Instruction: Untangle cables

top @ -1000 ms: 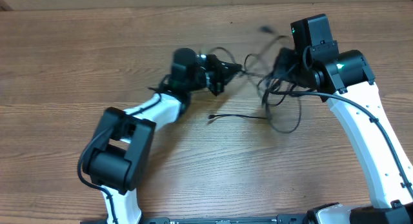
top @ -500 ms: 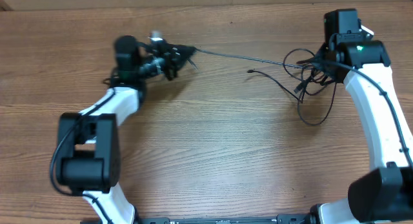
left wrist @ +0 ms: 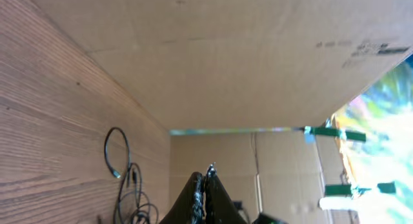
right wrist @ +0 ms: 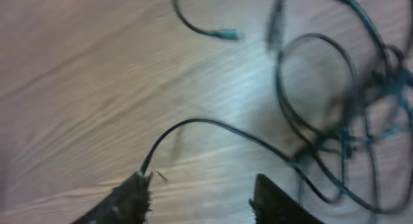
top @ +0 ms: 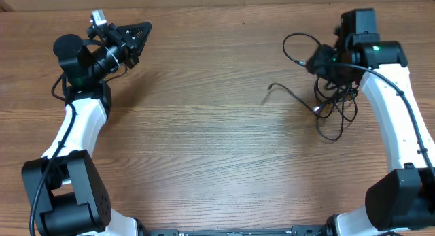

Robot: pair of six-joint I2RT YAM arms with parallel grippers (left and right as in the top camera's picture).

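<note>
- Nearest you, the white-and-black left arm and right arm rise from the near edge of the brown wood-grain table, one on each side.
- A little farther in, on the right of the table, the thin black flexible cables with small silver plug ends lie in a loose tangle just left of the right arm.
- One strand runs left out of that tangle, and its loose end lies on bare wood, apart from the other cords.
- The right gripper hangs over the far part of the tangle. In its wrist view you can see the black fingers standing well apart with nothing between them. A cable crosses the wood under the gap, and its plug tip lies just beside one finger (you cannot tell whether they touch).
- Just beyond that gripper, a single open loop of cable curls out to the left on the table.
- At the far left, well apart from all the cables, the left gripper points to the right. Its wrist view shows the two fingers pressed together, and nothing can be seen held between them.
- Farthest off, that same view shows a plain brown cardboard wall along the table's far edge.
</note>
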